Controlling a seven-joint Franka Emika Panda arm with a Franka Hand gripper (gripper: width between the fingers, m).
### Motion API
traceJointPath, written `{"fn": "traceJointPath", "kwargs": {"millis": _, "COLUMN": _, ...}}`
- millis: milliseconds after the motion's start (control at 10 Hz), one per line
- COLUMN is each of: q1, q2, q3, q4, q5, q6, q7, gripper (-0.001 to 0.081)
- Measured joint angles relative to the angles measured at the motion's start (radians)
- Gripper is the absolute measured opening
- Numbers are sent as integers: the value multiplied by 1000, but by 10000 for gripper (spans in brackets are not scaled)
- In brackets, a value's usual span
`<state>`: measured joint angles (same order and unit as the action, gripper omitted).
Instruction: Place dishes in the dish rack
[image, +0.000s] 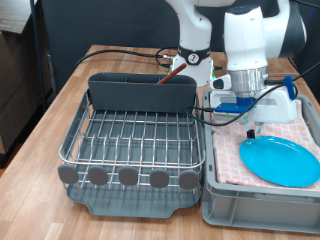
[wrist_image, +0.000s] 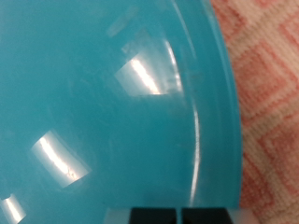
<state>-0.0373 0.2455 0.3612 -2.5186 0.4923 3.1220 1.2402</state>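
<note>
The light-blue plate lies flat on the checked cloth in the grey crate at the exterior view's right. It fills the wrist view. My gripper hangs just above the plate's far left rim, fingertips close together with nothing between them. The silver wire dish rack stands left of the crate, and its wire bed holds nothing. A reddish-brown wooden spoon handle sticks up from the tall grey caddy. I cannot make out the white cup; a white shape behind the gripper is unclear.
The rack and crate sit side by side on a wooden table. The red-and-white checked cloth lines the crate. Black cables run across the table behind the rack. A dark cabinet stands at the far left.
</note>
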Motion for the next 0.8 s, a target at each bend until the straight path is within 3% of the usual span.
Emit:
{"fn": "traceJointPath", "kwargs": {"millis": 200, "q1": 6, "q2": 3, "q3": -7, "q4": 0, "q5": -3, "q6": 2, "q7": 4, "gripper": 7}}
{"fn": "traceJointPath", "kwargs": {"millis": 300, "q1": 46, "q2": 3, "q3": -55, "q4": 1, "q5": -33, "q6": 2, "q7": 31, "gripper": 3}}
{"fn": "traceJointPath", "kwargs": {"millis": 500, "q1": 209, "q2": -9, "q3": -231, "q4": 5, "q5": -166, "q6": -12, "q7": 159, "gripper": 2}}
{"fn": "traceJointPath", "kwargs": {"millis": 600, "q1": 262, "q2": -22, "q3": -286, "q4": 7, "q5": -205, "q6": -32, "q7": 206, "gripper": 2}}
{"fn": "traceJointPath", "kwargs": {"millis": 700, "q1": 282, "q2": -39, "q3": -310, "q4": 8, "q5": -220, "q6": -59, "q7": 227, "gripper": 75}}
{"fn": "traceJointPath", "kwargs": {"millis": 800, "q1": 284, "q2": -55, "q3": -319, "q4": 8, "q5": -221, "q6": -86, "q7": 230, "gripper": 75}}
